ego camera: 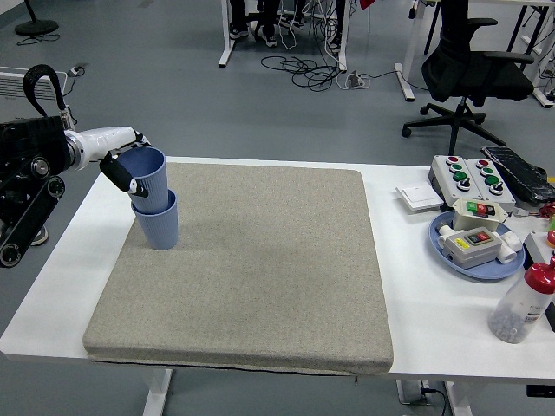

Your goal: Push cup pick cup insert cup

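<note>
Two blue ribbed cups are on the left of the grey mat (251, 269). The lower cup (157, 227) stands upright on the mat. The upper cup (149, 178) sits partly inside it, its rim still well above the lower cup's rim. My left hand (119, 166) comes in from the left edge and is shut on the upper cup's left side and rim. My right hand is out of the picture.
A white switch plate (420, 198), a button box (471, 177), a blue plate (447, 245) with control boxes and a red-capped bottle (524, 303) are at the right of the table. Office chair and cables are on the floor beyond.
</note>
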`<act>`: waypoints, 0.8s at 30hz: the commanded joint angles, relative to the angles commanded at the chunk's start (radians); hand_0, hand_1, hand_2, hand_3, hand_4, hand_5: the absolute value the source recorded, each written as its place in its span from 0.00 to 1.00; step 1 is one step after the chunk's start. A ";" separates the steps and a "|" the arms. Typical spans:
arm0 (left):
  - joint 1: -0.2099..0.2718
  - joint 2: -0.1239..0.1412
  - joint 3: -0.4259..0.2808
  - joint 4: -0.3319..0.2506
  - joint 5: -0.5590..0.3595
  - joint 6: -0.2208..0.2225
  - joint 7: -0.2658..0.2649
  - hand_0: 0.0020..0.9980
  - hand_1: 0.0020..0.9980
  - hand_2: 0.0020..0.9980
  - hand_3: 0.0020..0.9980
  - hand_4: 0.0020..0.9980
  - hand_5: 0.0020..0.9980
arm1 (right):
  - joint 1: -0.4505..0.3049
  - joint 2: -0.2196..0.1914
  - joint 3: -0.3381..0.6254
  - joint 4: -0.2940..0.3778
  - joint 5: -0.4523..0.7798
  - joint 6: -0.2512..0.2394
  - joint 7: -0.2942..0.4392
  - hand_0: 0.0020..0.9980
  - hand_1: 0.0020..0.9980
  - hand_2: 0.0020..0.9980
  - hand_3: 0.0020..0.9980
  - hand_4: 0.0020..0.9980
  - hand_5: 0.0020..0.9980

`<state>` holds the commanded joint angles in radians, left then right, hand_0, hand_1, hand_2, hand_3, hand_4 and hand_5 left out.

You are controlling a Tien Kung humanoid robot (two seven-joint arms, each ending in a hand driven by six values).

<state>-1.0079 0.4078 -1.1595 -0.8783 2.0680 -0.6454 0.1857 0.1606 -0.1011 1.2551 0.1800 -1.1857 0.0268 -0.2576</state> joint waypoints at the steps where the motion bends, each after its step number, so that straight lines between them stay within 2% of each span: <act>1: 0.000 -0.001 0.000 0.005 0.000 0.000 -0.003 0.49 0.72 0.86 0.85 0.82 0.31 | 0.000 0.000 0.000 0.000 0.000 0.000 0.000 0.73 0.66 0.67 0.59 0.10 0.55; 5: 0.002 -0.003 -0.001 0.017 0.016 0.000 -0.011 0.49 0.72 0.86 0.85 0.82 0.31 | 0.001 0.000 0.000 0.000 -0.001 0.000 0.000 0.73 0.66 0.67 0.59 0.10 0.55; 6: 0.002 -0.003 -0.001 0.018 0.017 0.000 -0.011 0.77 0.91 1.00 0.99 0.99 0.51 | 0.001 0.000 0.000 0.000 -0.001 0.000 0.000 0.73 0.66 0.67 0.59 0.10 0.54; 11: 0.003 -0.005 0.001 0.031 0.028 0.003 -0.029 0.77 0.91 1.00 0.99 0.99 0.51 | 0.001 0.000 0.003 0.000 -0.005 0.001 0.000 0.73 0.66 0.67 0.59 0.10 0.54; 12: 0.003 -0.006 -0.001 0.034 0.030 0.010 -0.033 0.84 0.95 1.00 1.00 1.00 0.56 | 0.001 0.001 0.003 0.000 -0.006 0.001 0.000 0.73 0.66 0.67 0.59 0.10 0.54; 23: 0.006 -0.008 -0.020 0.050 0.041 0.057 -0.056 0.88 0.98 1.00 1.00 1.00 0.56 | 0.003 0.001 0.006 0.000 -0.008 0.002 0.001 0.73 0.66 0.67 0.59 0.10 0.54; 24: 0.007 -0.008 -0.023 0.049 0.040 0.060 -0.058 0.89 0.98 1.00 1.00 1.00 0.58 | 0.003 0.001 0.006 0.000 -0.008 0.002 0.002 0.73 0.66 0.67 0.59 0.10 0.54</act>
<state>-1.0014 0.3998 -1.1828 -0.8291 2.1083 -0.5857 0.1276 0.1632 -0.1002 1.2607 0.1800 -1.1933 0.0283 -0.2561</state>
